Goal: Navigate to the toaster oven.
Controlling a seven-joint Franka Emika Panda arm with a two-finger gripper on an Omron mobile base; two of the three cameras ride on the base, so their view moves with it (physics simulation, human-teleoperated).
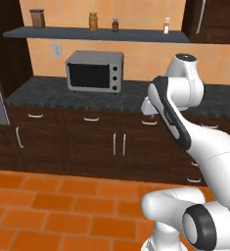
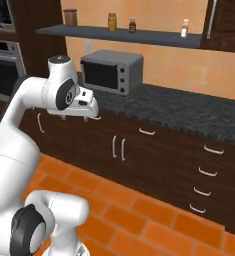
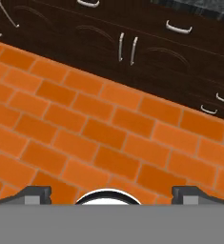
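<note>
The toaster oven (image 1: 94,71) is a grey metal box with a dark glass door and knobs on its right, standing on the dark counter (image 1: 48,90) against the wall. It also appears in the right base view, toaster oven (image 2: 111,71), at the counter's left part. My gripper (image 3: 113,195) hangs folded in front of the robot, well short of the counter, pointing down at the floor. Its fingertips (image 3: 37,194) stand wide apart with nothing between them, so it is open.
Dark cabinets with metal handles (image 1: 119,144) run below the counter. A shelf (image 1: 97,33) above carries several jars and bottles. A built-in wall oven (image 2: 4,70) stands at the left. Orange tile floor (image 1: 62,206) lies between the base and the cabinets.
</note>
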